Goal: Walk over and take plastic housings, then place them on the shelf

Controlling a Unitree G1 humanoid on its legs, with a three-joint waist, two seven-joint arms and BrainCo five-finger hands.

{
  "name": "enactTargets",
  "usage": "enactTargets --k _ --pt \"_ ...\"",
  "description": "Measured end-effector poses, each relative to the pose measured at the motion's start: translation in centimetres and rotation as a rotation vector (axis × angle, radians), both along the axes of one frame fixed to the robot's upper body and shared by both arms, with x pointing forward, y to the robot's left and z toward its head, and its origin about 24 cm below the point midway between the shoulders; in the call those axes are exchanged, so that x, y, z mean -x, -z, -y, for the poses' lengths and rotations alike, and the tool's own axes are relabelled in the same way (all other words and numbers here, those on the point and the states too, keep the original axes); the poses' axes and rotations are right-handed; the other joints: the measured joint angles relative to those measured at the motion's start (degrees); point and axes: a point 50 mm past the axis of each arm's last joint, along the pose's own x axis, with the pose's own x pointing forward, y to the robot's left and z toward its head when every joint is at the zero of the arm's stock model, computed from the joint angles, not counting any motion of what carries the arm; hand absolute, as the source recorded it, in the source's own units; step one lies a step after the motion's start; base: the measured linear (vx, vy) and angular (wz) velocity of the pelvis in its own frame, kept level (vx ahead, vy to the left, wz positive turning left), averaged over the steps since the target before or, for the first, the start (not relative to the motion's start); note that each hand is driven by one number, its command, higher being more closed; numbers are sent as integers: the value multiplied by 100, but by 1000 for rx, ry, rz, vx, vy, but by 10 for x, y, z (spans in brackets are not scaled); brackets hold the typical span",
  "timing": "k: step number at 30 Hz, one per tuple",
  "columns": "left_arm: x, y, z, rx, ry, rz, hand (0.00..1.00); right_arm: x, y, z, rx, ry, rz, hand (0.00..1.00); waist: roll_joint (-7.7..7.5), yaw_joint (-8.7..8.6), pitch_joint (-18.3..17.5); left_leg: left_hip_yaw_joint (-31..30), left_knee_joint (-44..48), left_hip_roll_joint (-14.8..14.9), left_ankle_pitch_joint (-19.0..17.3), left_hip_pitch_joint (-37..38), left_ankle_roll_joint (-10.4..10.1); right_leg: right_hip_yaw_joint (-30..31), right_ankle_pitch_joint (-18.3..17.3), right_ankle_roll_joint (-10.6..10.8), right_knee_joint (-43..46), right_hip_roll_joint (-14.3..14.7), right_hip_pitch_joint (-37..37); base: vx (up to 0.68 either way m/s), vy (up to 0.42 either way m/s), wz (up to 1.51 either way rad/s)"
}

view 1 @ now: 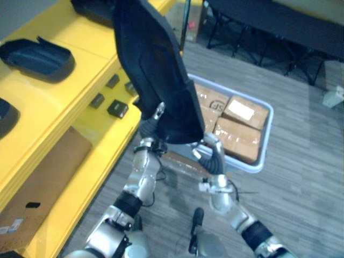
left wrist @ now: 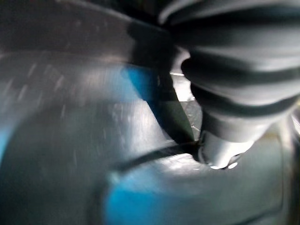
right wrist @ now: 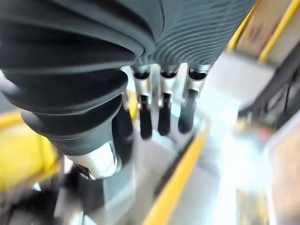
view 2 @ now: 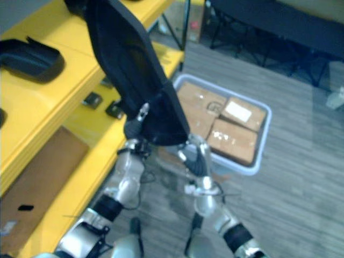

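A large black plastic housing [view 1: 156,70] is held up between both hands, tilted, with its top end over the yellow shelf [view 1: 80,70]. My left hand [view 1: 157,114] grips its lower left edge, the thumb [left wrist: 220,145] lying on the inner face of the housing [left wrist: 70,140]. At the lower right edge my right hand [view 1: 212,153] props the part up with bent fingers [right wrist: 164,112]. Another black housing [view 1: 37,56] lies on the shelf's top board, a second one [view 1: 6,115] sits at the left edge, and a third [view 1: 91,11] lies further back.
Small black parts [view 1: 117,108] lie on the lower shelf board beside a brown cardboard sheet [view 1: 43,177]. A grey tote [view 1: 266,134] with cardboard boxes stands on the floor behind the hands. Black cot legs [view 1: 258,48] stand at the back.
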Motion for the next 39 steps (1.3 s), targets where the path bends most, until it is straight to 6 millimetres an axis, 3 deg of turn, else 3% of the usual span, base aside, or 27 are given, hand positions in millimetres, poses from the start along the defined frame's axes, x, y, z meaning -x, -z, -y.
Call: enactTargets --k 4,9,14,16,18,22,27,31,34,39 --pt "6 3 0 -117 -127 21 100 1 -12 -5 -138 -86 -89 0 -11 0 -154 17 -187 -14 79 173 -3 -6 -34 17 0 -18 80 0 0 0" --pt "15 12 -15 -244 -377 -10 100 -1 -36 1 -352 -210 -152 0 19 -15 -383 96 -525 -12 237 396 -42 -56 -120 13 1 30 111 3 -5 -3" --pt "24 31 -39 -369 -610 -70 100 -10 -84 37 -600 -248 -22 0 64 -36 -550 190 -603 4 252 544 -51 -15 -118 9 2 54 162 20 -5 -9" --pt "29 40 -47 -372 -658 -107 100 -10 -90 54 -655 -213 14 0 67 -44 -640 246 -680 3 253 605 -51 24 -121 11 1 62 155 17 -2 -10" --pt "31 43 -55 -357 -709 -128 100 -9 -80 68 -671 -133 -25 0 68 -64 -690 274 -691 1 252 622 -52 36 -122 11 1 63 150 16 -2 -8" --pt "37 35 -86 -301 -891 -102 100 5 -31 100 -699 115 -218 0 127 -199 -721 343 -735 2 250 693 -53 89 -136 13 0 73 151 3 -6 -8" --pt "52 23 -114 -211 -1029 -40 100 26 14 132 -715 357 -365 0 389 -332 -901 500 -774 10 237 715 -70 201 -140 11 -1 93 57 6 -10 -15" --pt "56 22 -130 -196 -1087 -40 100 39 35 155 -718 511 -417 0 530 -343 -988 509 -772 19 234 727 -73 206 -154 5 -3 103 62 0 0 0" --pt "75 23 -147 -209 -1094 -13 100 55 56 177 -724 686 -464 0 549 -333 -999 519 -772 29 227 746 -77 205 -208 -21 -42 110 78 0 0 0" --pt "93 23 -157 -186 -1035 5 100 63 55 189 -736 749 -417 0 545 -307 -1008 511 -773 22 194 760 -90 200 -218 -11 -50 102 99 0 0 0"
